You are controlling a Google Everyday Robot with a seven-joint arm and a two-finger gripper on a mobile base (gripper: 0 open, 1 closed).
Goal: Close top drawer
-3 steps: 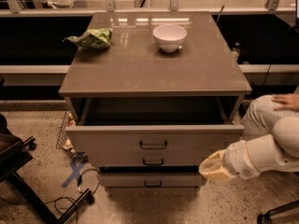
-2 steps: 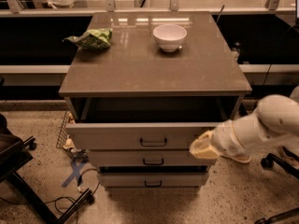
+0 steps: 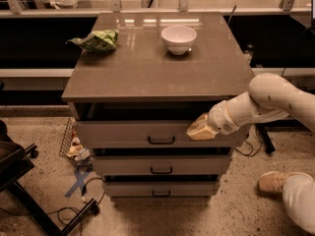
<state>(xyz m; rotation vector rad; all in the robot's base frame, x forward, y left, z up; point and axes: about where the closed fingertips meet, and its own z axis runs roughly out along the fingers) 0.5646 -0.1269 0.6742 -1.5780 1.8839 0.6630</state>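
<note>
Gripper [image 3: 199, 129]: positioned at the front panel of the top drawer [image 3: 123, 132], just right of its black bar handle [image 3: 161, 140], appearing to touch the panel. It is shut. The pale arm [image 3: 268, 102] enters from the right.

Change noted: one second ago the gripper was lower and further right, off the cabinet's right corner at about middle-drawer level. It has since travelled up and to the left onto the top drawer's front.

Top drawer: partly open, its front standing forward of the cabinet top [image 3: 147, 77], with a dark gap above the panel. That gap reads narrower than a second ago.

Middle drawer [image 3: 123, 165] and bottom drawer [image 3: 128, 188]: below it, each with a like handle.

On the cabinet top: a white bowl [image 3: 178, 38] at rear centre and a crumpled green bag [image 3: 96, 40] at rear left, well apart, both placed as before.
</note>
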